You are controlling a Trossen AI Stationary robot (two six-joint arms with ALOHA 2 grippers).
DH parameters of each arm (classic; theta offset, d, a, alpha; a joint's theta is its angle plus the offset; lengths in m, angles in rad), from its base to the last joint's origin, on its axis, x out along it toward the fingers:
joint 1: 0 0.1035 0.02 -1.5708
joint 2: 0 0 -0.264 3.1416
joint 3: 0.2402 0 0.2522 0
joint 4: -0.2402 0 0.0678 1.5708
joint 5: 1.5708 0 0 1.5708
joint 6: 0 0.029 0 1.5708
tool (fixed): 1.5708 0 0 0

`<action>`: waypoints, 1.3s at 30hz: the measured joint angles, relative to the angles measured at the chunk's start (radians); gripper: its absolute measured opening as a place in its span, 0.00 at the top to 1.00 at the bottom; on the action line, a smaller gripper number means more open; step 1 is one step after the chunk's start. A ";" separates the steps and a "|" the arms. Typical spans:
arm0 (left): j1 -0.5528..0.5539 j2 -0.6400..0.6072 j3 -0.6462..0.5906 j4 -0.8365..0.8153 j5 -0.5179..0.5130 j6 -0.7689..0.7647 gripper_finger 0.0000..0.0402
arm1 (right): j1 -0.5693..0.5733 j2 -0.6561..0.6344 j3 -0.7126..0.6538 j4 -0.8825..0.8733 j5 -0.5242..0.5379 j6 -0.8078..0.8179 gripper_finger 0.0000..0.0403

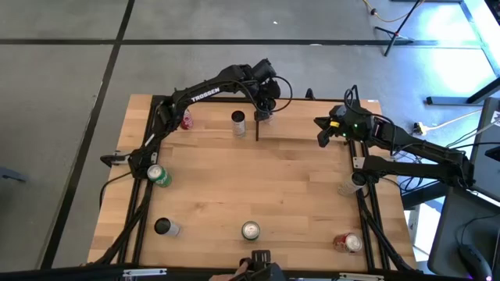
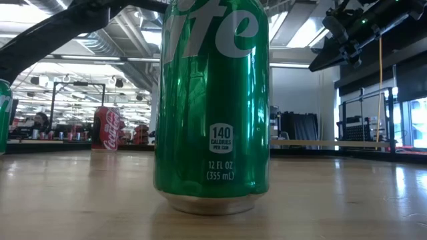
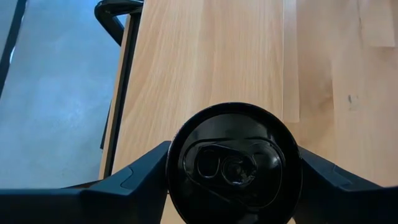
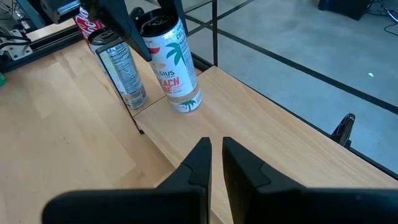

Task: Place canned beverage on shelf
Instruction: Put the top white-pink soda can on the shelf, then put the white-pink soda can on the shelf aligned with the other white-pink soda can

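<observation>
At the frame's upper centre, the left tool (image 1: 264, 114) pinches a white can (image 4: 175, 60) above the shelf (image 4: 261, 124). The right tool (image 1: 323, 131), pressed together, hovers at right above the counter (image 1: 258, 183).

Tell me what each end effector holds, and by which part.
The left end effector grips a white can by its sides near the top, above the shelf. The right end effector holds nothing.
</observation>
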 joint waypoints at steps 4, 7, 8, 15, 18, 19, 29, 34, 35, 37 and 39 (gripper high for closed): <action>-0.001 0.000 0.000 0.000 0.022 0.015 0.36 | 0.000 0.000 0.000 0.000 0.000 0.000 0.93; -0.006 0.004 0.000 0.003 0.023 0.011 0.35 | 0.000 0.000 0.000 0.000 0.010 0.000 0.93; -0.008 0.007 0.001 0.003 0.023 0.015 0.35 | 0.000 0.000 0.000 0.000 0.011 0.000 0.93; -0.017 0.020 0.003 -0.006 0.043 0.054 0.29 | 0.000 0.000 0.000 0.000 0.013 0.000 0.93; -0.019 0.022 0.003 -0.010 0.021 0.056 0.26 | 0.000 0.000 0.000 0.000 0.016 -0.001 0.93; -0.020 0.022 0.001 -0.010 0.009 0.056 0.24 | 0.000 0.000 0.000 0.000 0.016 0.000 0.93; -0.022 -0.002 0.030 0.021 -0.040 0.055 0.22 | 0.000 0.000 0.000 0.000 0.019 -0.002 0.93; -0.036 -0.067 0.030 0.020 -0.055 0.082 0.22 | 0.000 0.000 0.000 -0.001 0.027 -0.002 0.91; -0.041 -0.080 0.030 0.020 -0.054 0.081 0.22 | 0.000 0.000 0.000 0.000 0.027 -0.002 0.90; -0.050 -0.110 0.030 0.012 -0.054 0.070 0.22 | 0.000 0.000 -0.001 0.000 0.014 -0.003 0.84; -0.059 -0.141 0.030 -0.006 -0.053 0.048 0.22 | 0.000 0.000 -0.001 0.000 -0.001 -0.009 0.76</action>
